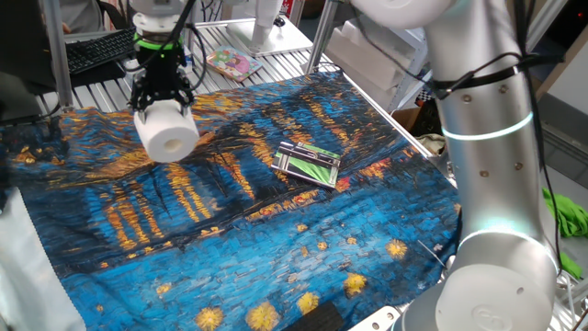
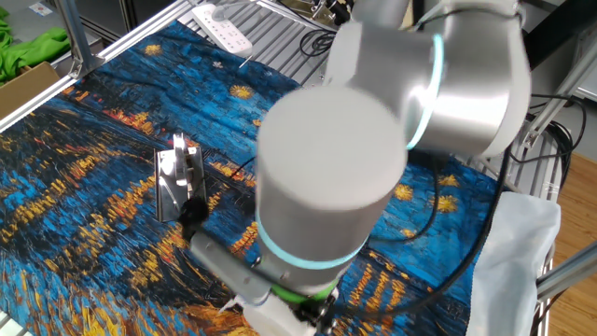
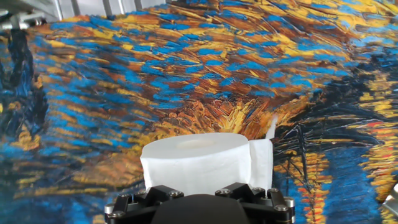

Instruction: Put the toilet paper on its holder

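Note:
My gripper [image 1: 163, 99] is shut on the toilet paper [image 1: 167, 131], a plump white roll, and holds it above the cloth at the far left of one fixed view. In the hand view the roll [image 3: 198, 160] fills the bottom centre between the jaws, with a loose paper flap on its right. The holder [image 1: 309, 164], shiny silver metal with green mirrored in it, lies flat on the cloth to the right of the roll. It also shows in the other fixed view [image 2: 178, 180], shiny and partly upright. The arm hides part of the gripper and roll in that view.
A blue and orange painted cloth [image 1: 230, 239] covers the table. A pink-and-yellow booklet [image 1: 231, 62] lies at the back on the metal slats. A white power strip [image 2: 224, 28] lies at the far edge. The arm's big silver body [image 1: 487, 165] stands at the right.

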Tool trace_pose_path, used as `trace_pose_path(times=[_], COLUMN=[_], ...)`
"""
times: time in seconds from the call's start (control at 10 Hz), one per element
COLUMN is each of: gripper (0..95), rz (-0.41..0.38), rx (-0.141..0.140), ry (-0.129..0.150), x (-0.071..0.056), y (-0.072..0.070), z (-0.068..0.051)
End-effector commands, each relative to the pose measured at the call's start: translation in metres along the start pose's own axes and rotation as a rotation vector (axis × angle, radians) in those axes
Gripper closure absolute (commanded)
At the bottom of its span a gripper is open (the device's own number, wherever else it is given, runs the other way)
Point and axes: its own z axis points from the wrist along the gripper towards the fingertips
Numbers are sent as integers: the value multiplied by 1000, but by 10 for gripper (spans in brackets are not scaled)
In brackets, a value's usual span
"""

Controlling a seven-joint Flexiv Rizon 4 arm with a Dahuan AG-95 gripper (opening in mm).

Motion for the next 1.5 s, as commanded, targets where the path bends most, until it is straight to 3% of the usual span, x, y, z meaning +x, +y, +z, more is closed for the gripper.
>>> trace_pose_path(times=[0.1,0.5,0.7,0.9,1.2,1.5], gripper=[950,950,950,950,950,950], rz=[-38,-145,-209,-271,-371,-388], rx=[2,-3,20,25,59,52], ry=[-1,-8,-36,-46,-72,-86], x=[10,27,35,35,32,31], y=[-15,-52,-73,-89,-106,-119], z=[-8,-17,-14,-13,-9,-4])
